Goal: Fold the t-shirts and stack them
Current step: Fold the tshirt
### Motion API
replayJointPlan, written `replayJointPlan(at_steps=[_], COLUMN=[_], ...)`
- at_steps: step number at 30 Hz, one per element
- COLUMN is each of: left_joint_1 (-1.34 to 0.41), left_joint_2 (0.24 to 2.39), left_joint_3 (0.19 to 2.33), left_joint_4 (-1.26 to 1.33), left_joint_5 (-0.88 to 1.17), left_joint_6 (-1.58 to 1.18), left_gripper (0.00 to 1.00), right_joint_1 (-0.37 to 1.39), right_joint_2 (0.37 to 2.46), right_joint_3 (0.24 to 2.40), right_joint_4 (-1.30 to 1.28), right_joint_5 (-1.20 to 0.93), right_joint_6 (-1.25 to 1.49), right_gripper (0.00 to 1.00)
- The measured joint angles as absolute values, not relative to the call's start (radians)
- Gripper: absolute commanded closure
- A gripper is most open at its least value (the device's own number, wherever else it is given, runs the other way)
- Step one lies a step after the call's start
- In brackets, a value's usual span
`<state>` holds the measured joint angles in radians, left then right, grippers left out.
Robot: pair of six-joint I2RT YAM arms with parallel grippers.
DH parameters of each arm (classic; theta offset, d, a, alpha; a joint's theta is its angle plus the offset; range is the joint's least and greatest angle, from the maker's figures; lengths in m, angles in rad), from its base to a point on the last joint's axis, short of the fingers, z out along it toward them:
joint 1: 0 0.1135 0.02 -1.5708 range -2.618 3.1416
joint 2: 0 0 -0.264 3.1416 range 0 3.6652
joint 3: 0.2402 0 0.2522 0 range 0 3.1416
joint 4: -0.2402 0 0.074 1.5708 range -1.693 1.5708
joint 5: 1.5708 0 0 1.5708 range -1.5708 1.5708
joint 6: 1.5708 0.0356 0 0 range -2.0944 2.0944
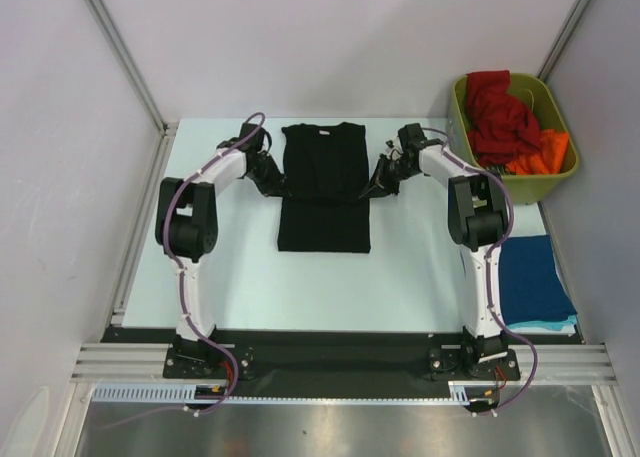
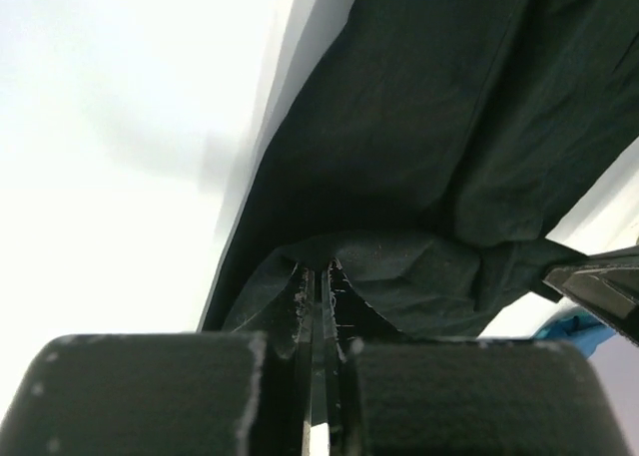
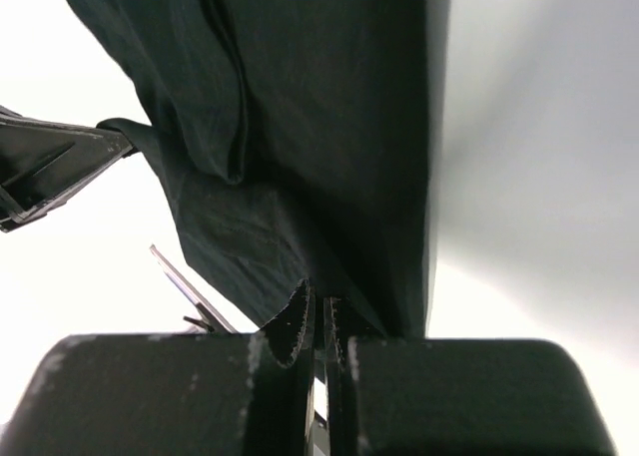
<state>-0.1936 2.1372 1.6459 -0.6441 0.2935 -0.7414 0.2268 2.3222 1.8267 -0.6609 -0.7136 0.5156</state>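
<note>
**A:** Where do we find the black t-shirt (image 1: 322, 192)?

**B:** We see it spread on the table (image 1: 250, 287), in the middle and toward the far side, its collar pointing away from our bases. Our two arms reach in at its sides, about halfway down its length.

**A:** What do we make of our left gripper (image 2: 318, 281)?

**B:** It is pressed together on the shirt's left edge. In the left wrist view we see black cloth bunched right at the fingertips.

**A:** And our right gripper (image 3: 318, 301)?

**B:** It does the same on the opposite edge, pinching dark fabric that runs away from the fingers in the right wrist view.

**A:** Where do we see the other shirts?

**B:** A red t-shirt (image 1: 495, 107) and an orange t-shirt (image 1: 540, 152) lie crumpled in the olive-green bin (image 1: 535, 189) at the far right corner. The dark blue t-shirt (image 1: 530, 277) lies folded on the table's right side, beside the right arm. We see the edge of a teal t-shirt (image 1: 545, 325) under its near side.
</note>
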Motion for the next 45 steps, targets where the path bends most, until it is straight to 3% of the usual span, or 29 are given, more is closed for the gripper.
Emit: replayJointPlan(at_steps=[4, 9, 12, 13, 15, 19, 26, 32, 45], left_joint_1=[-0.193, -0.188, -0.185, -0.186, -0.192, -0.234, -0.366, -0.377, -0.365], left_joint_2=[2.172, 2.190, 2.152, 2.126, 2.038, 1.835, 1.751, 1.855, 2.069], left_joint_3=[1.715, 1.866, 1.901, 1.883, 1.792, 1.519, 1.260, 1.296, 1.520], left_joint_4=[-0.671, -0.744, -0.751, -0.748, -0.733, -0.652, -0.517, -0.458, -0.482], left_joint_5=[0.258, 0.149, 0.112, 0.109, 0.125, 0.198, 0.301, 0.302, 0.294], left_joint_6=[-0.704, -0.624, -0.567, -0.550, -0.510, -0.467, -0.497, -0.516, -0.517], left_gripper=[0.54, 0.36, 0.37, 0.38, 0.41, 0.55, 0.57, 0.60, 0.58], right_joint_1=[0.215, 0.185, 0.151, 0.146, 0.134, 0.170, 0.465, 0.612, 0.567], right_joint_2=[2.378, 2.513, 2.522, 2.513, 2.461, 2.244, 1.993, 2.074, 2.313], right_joint_3=[1.889, 2.143, 2.236, 2.251, 2.219, 1.954, 1.687, 1.747, 2.000], right_joint_4=[-0.662, -0.715, -0.757, -0.769, -0.791, -0.804, -0.756, -0.735, -0.764], right_joint_5=[-0.721, -0.722, -0.713, -0.708, -0.672, -0.563, -0.224, -0.057, 0.021], right_joint_6=[0.533, 0.553, 0.539, 0.528, 0.494, 0.434, 0.445, 0.463, 0.424], right_gripper=[0.74, 0.49, 0.44, 0.38, 0.37, 0.48, 0.55, 0.55, 0.54])
